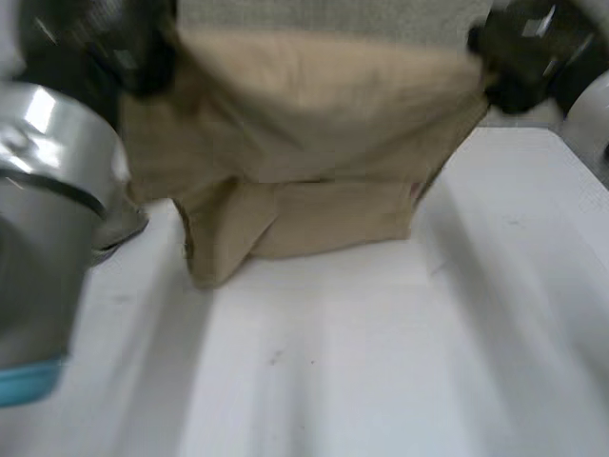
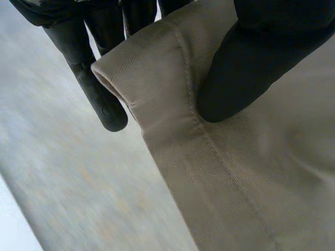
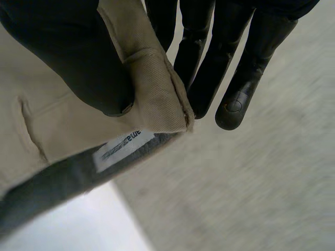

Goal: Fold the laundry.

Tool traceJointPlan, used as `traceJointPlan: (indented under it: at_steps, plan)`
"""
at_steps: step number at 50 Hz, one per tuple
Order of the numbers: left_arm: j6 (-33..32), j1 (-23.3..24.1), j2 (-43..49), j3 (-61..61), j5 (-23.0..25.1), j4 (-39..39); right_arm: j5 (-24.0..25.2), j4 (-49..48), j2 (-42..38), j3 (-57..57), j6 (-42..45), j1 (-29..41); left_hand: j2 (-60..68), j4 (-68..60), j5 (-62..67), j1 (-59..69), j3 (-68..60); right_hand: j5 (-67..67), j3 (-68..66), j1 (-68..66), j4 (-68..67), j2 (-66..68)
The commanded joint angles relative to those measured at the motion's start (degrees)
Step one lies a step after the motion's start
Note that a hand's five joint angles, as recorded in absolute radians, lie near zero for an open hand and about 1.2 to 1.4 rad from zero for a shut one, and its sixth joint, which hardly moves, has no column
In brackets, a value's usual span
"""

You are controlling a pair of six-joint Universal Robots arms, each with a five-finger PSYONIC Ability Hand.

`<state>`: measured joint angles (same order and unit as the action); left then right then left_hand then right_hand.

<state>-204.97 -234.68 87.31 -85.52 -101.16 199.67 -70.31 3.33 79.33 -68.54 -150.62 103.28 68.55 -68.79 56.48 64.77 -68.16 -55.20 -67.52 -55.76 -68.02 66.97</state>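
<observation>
We hold the beige garment [image 1: 304,124] lifted between both hands, its upper edge stretched roughly level from side to side across the far part of the table [image 1: 400,362]. Our left hand [image 1: 138,52] has one upper corner. In its wrist view the thumb presses a stitched hem against the fingers [image 2: 99,99] behind it, so it is clamped on the cloth. Our right hand [image 1: 523,62] has the opposite upper corner, pinched the same way between the thumb and straight fingers. A small white label [image 3: 121,145] and a dark inner band sit just below that pinch. From this held edge the cloth hangs down, and its lower part is bunched and doubled on the table beneath the hands, skewed towards our left side. We judge the coming move depends on this: the long edge lies across us and each hand is at its own end, so neither is nearer. Laying it flat calls for both hands to travel together, keeping that edge taut.
</observation>
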Motion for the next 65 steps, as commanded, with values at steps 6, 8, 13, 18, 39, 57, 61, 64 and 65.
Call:
traceJointPlan:
  at_steps: [6, 8, 13, 18, 39, 57, 61, 64, 65]
  plan:
    - [-0.17, 0.01, -4.78, 17.14, 0.26, -7.1, 0.17, 23.98, 3.99, 25.28, -5.3, 0.08, 11.45, -11.21, 13.52, 15.23, -11.84, -14.8, -12.48, -24.24, -11.98, 13.03]
    - [-0.17, -0.08, -4.78, 17.67, 0.53, -7.63, 0.17, 25.49, 3.82, 26.7, -5.3, 0.17, 11.45, -11.21, 13.52, 15.23, -11.84, -14.8, -12.48, -24.24, -11.98, 13.03]
    - [-0.17, -0.52, -2.68, 17.85, 0.79, -7.63, 0.08, 27.17, 2.07, 28.11, -5.39, 0.87, 11.45, -11.21, 13.52, 15.23, -11.84, -14.8, -12.48, -24.24, -11.98, 13.03]
    - [-0.17, -2.36, 4.35, 19.25, 2.28, -7.28, -0.35, 27.43, -4.6, 28.9, -5.56, 1.4, 11.45, -11.21, 13.52, 15.23, -11.84, -14.8, -12.48, -24.24, -11.98, 13.03]
    - [-0.17, -10.89, 52.68, 47.01, 5.54, -2.1, -16.26, 0.2, -42.4, 40.42, -5.21, 9.13, -17.23, 17.47, -15.16, -13.45, 16.84, 0.46, 2.78, -8.98, 3.28, -2.23]
    - [-0.26, -7.56, 37.34, 21.74, 5.1, 0.72, -17.41, 11.41, -33.38, 31.4, -1.61, 10.81, -58.55, 58.79, -56.48, -54.77, 58.16, 55.2, 57.52, 45.76, 58.02, -56.97]
    - [-0.08, -4.3, 28.99, 8.82, 5.27, -1.39, -15.92, 15.38, -27.39, 20.14, -0.91, 10.63, -56.83, 57.07, -54.76, -53.05, 56.44, 55.2, 57.52, 45.76, 58.02, -56.97]
    - [0.01, -1.67, 23.71, -1.11, 5.54, -3.93, -12.67, 15.48, -23.61, 9.86, 2.25, 10.54, -55.98, 56.22, -53.91, -52.2, 55.59, 55.2, 57.52, 45.76, 58.02, -56.97]
    - [-0.08, -0.44, 22.04, -4.7, 5.8, -4.72, -11.79, 15.39, -22.91, 7.31, 3.13, 10.54, -54.98, 55.22, -52.91, -51.2, 54.59, 55.2, 57.52, 45.76, 58.02, -56.97]
